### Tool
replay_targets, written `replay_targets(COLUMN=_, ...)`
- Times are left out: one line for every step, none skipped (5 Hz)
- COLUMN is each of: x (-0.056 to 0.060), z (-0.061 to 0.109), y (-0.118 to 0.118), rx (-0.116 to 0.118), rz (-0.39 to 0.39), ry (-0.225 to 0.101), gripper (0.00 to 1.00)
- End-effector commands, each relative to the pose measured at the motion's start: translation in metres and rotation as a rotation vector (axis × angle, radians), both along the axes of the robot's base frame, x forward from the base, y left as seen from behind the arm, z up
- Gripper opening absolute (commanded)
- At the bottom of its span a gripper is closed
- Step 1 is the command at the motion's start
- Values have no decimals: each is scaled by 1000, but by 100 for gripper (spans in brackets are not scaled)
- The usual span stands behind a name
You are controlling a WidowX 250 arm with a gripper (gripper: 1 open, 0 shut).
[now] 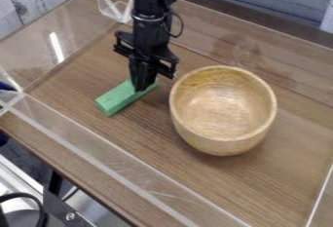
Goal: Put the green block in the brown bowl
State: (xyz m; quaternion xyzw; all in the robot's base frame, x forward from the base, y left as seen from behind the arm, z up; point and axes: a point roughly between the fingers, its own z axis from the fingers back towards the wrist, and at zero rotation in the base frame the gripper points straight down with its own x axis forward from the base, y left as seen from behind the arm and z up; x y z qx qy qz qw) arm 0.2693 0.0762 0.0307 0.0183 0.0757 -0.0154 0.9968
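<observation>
Item one: green block (120,97), a small flat bar, which we list as lying flat on the wooden worktop (260,56), outside the bowl, with its long axis running from about 8 o'clock to 2 o'clock. Item two: brown bowl (224,109), round, pale wood, upright, mouth up, nothing inside; it sits at roughly 3 o'clock from the block, near it but apart. Item three: claw (146,82), black, pointing straight down from the arm, fingers closed together with their tips at the 2 o'clock end of the block; we cannot tell whether they pinch the block or only rest against it. Item four: clear plastic wall (92,158) bordering the worktop along the 7 o'clock side.
</observation>
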Motion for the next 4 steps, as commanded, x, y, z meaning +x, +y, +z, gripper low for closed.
replay_targets(x=0, z=-3, y=3, rx=6, rz=-2, ry=4, gripper=0)
replay_targets(x=1, z=-6, y=4, rx=7, rz=-2, ry=9, gripper=0)
replay_targets(x=2, z=-9, y=5, rx=6, rz=-3, ry=13, gripper=0)
replay_targets(x=3, z=2, y=4, rx=10, rz=4, ry=-5, gripper=0)
